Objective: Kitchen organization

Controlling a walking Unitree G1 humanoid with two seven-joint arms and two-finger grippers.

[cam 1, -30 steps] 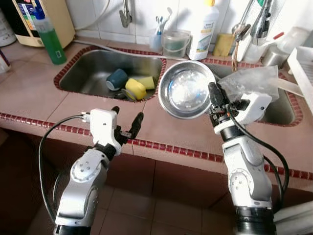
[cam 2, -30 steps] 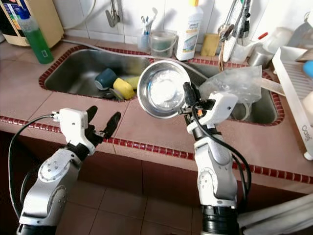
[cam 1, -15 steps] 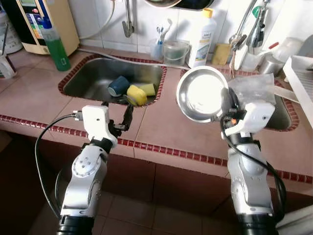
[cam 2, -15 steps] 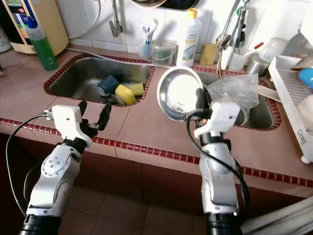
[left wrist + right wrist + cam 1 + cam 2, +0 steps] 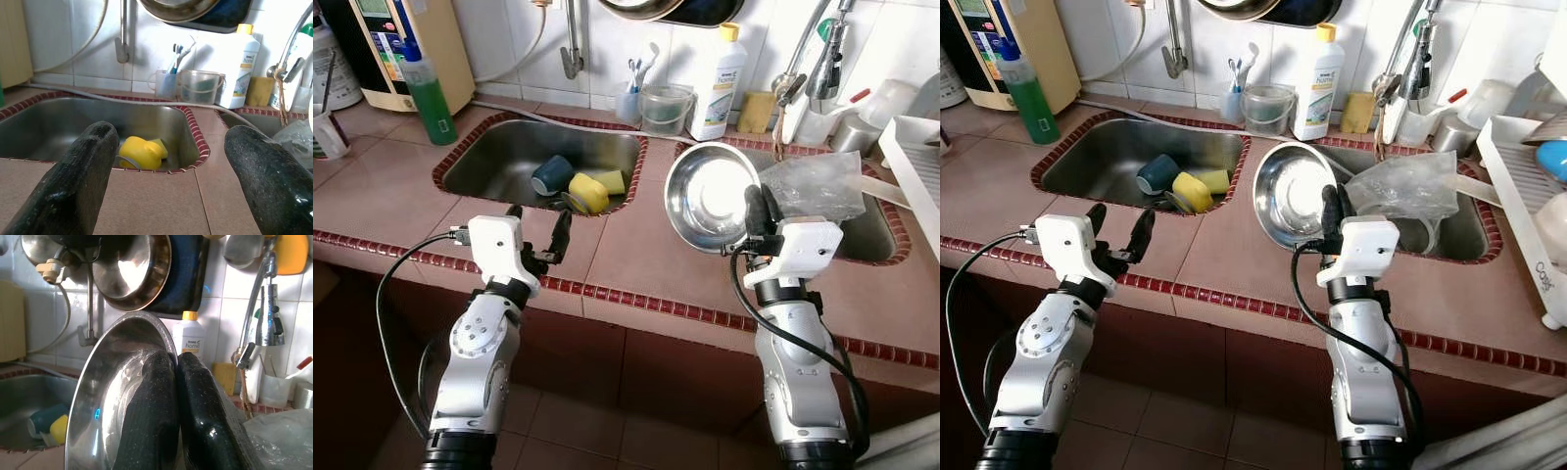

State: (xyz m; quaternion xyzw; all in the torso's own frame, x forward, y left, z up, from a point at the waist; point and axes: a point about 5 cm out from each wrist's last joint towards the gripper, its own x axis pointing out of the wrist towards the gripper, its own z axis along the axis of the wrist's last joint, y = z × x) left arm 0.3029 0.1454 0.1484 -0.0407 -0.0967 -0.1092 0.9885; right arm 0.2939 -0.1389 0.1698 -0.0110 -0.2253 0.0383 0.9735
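**Steel bowl held on edge above the tiled surface**

The steel bowl (image 5: 710, 196) is up off the surface (image 5: 626, 245), clamped by its rim in the right pincer (image 5: 756, 211), between the two sinks. Its two black fingers (image 5: 161, 396) are pressed together with the thin rim between them, one inside the bowl and one behind. That grip tips the bowl almost onto its edge, its hollow facing the robot's left, likely so it can be carried toward the dish rack (image 5: 1528, 166) at the far right or a hanging spot on the wall.

The left pincer (image 5: 536, 235) hangs released and empty near the front edge, its fingers spread and aimed at the left sink (image 5: 543, 157), where a yellow cup (image 5: 587, 189) and a dark teal cup (image 5: 550, 173) lie waiting.

The bowl hides part of the right sink (image 5: 1449, 230), and a crumpled clear plastic bag (image 5: 818, 181) covers more of it, so its contents are hard to read. The rack is cut off at the frame edge.
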